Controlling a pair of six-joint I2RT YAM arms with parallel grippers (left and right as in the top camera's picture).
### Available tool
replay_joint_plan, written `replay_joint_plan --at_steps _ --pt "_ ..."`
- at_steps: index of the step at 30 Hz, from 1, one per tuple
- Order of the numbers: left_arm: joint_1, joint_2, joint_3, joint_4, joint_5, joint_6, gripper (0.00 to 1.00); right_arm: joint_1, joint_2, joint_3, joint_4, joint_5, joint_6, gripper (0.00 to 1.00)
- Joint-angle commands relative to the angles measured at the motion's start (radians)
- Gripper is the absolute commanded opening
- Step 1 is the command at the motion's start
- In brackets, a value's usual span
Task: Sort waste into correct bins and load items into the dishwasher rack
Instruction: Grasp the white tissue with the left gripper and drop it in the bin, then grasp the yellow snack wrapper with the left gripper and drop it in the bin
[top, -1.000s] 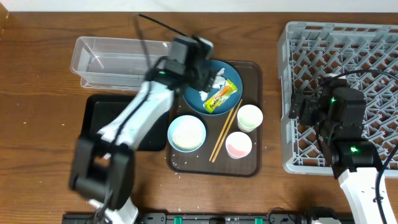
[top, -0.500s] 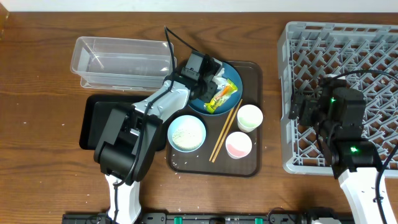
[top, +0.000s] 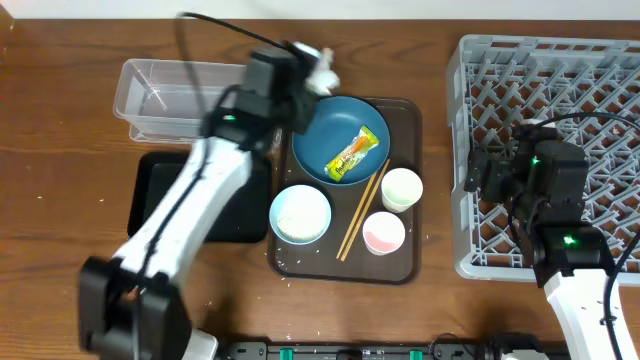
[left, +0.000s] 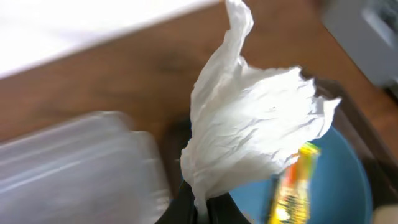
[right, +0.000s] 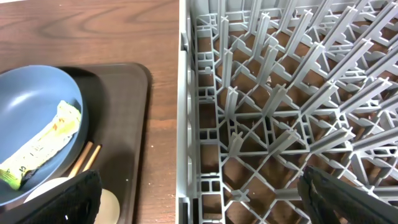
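While the left tool (left: 198, 210) pinches the crumpled white tissue (left: 249, 130) by its lower end, closed tight on it at upper centre of the overhead frame, the clear tub (top: 180, 95) lies just to its left. The black tray (top: 150, 185) sits lower left, partly under the left arm (top: 200, 200). The tool's tips show at the bottom edge of the wrist frame, and the tub is blurred. The right tool (right: 199, 180) hangs spread wide and empty over the dishwasher rack (right: 261, 112).

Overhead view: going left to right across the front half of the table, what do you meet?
Black tray → light-blue bowl → pink-inside cup → dishwasher rack. The chopsticks are left out because they overlap the cup's span.
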Motion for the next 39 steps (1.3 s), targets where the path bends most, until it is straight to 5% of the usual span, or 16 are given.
replay_joint_plan --at_steps 1,6,9,12,20,39 --pt "0.064 0.019 0.000 -0.047 -0.082 0.005 0.06 0.009 -0.001 0.020 -0.001 0.002 -0.004 0.99" --pt "0.148 0.058 -0.001 -0.052 -0.082 0.005 0.17 0.009 -0.001 0.020 -0.002 0.002 -0.003 0.99" --pt "0.173 0.078 -0.002 -0.041 -0.081 -0.007 0.55 0.009 -0.001 0.020 -0.001 0.002 -0.004 0.99" --pt "0.171 0.076 -0.001 -0.039 -0.061 -0.024 0.68 0.009 -0.001 0.020 -0.004 0.002 -0.004 0.99" --pt "0.063 0.077 -0.002 -0.028 0.233 -0.023 0.68 0.009 -0.001 0.020 -0.008 0.003 -0.004 0.99" --pt "-0.161 0.422 -0.002 0.051 0.235 0.018 0.67 0.009 -0.001 0.020 -0.016 0.002 -0.003 0.99"
